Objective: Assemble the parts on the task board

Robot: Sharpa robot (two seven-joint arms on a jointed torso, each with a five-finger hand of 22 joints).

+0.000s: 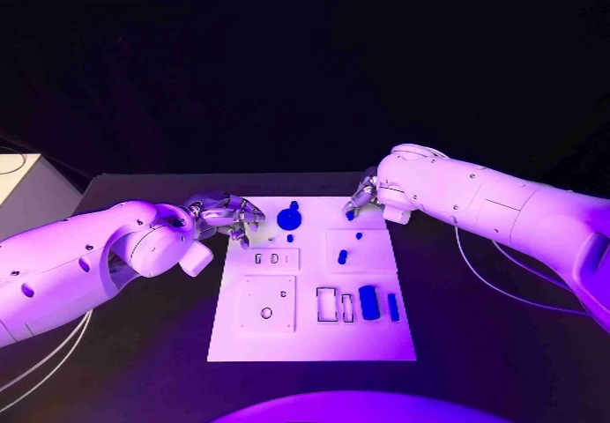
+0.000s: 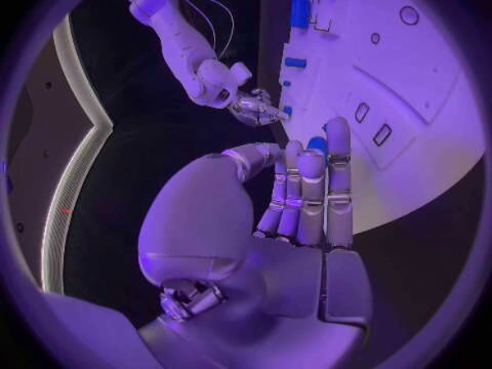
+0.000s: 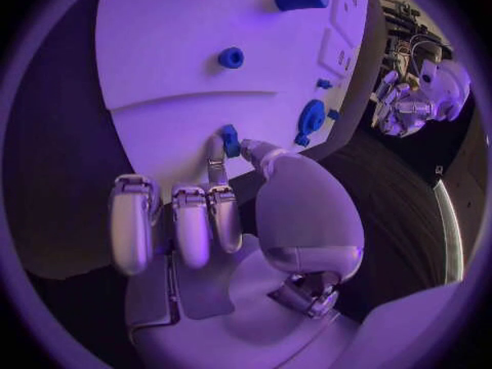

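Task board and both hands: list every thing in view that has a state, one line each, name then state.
task board: flat on the black table, several slots unfilled.
left hand: at the board's far left corner, fingers together, holds nothing that I can see.
right hand: at the far right corner, pinches a small blue part.
round blue part: sits on the board's far end.
long blue block: lies flat on the board's near right.

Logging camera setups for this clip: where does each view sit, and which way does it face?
Head view: from the robot's head, down onto the task board; both arms enter.
Left wrist view: behind the left hand, facing the board's far edge.
Right wrist view: behind the right hand, which pinches a small blue part.
Shared: all three show the round blue part.
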